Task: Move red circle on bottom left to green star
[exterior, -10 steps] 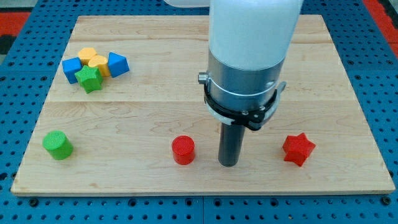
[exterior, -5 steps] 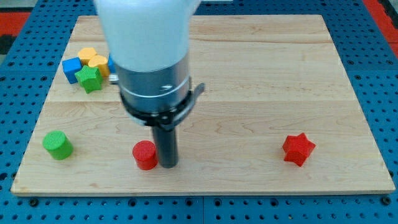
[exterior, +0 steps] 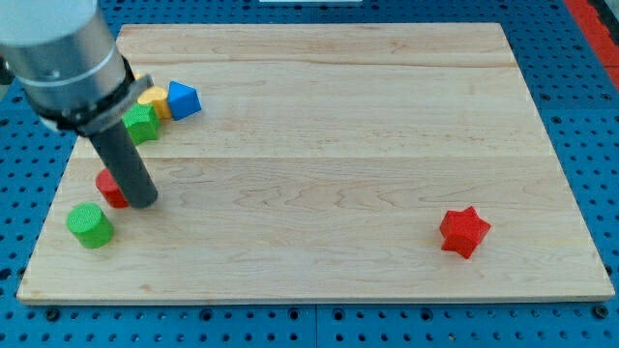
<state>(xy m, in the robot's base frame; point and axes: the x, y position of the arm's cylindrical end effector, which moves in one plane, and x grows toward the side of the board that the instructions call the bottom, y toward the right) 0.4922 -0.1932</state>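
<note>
Camera view. Pale wood board [exterior: 329, 145], grain running left to right, lying on a blue pegboard [exterior: 600, 145] studded with holes.

Our arm comes in from the view's top left: grey metal collar, then a straight dark rod slanting down. There is no hand or gripper on it to open or close, only the rod. My tip [exterior: 143, 201] rests on the board, touching the right side of the red circle [exterior: 109, 188]. The rod hides only the right part of this block; its left side and curved top show, so its round shape can be seen here.

The red circle sits at the board's left, just above the green cylinder [exterior: 89, 225], which is ribbed and round-topped, and below the cluster.

Cluster at top left: green star [exterior: 142, 124], partly covered by the arm; yellow block [exterior: 155, 100], shape unclear; blue block [exterior: 183, 100], faceted, wedge-like. Anything further left is hidden behind the collar.

Red star [exterior: 464, 231] stands alone, well apart, at lower right.
</note>
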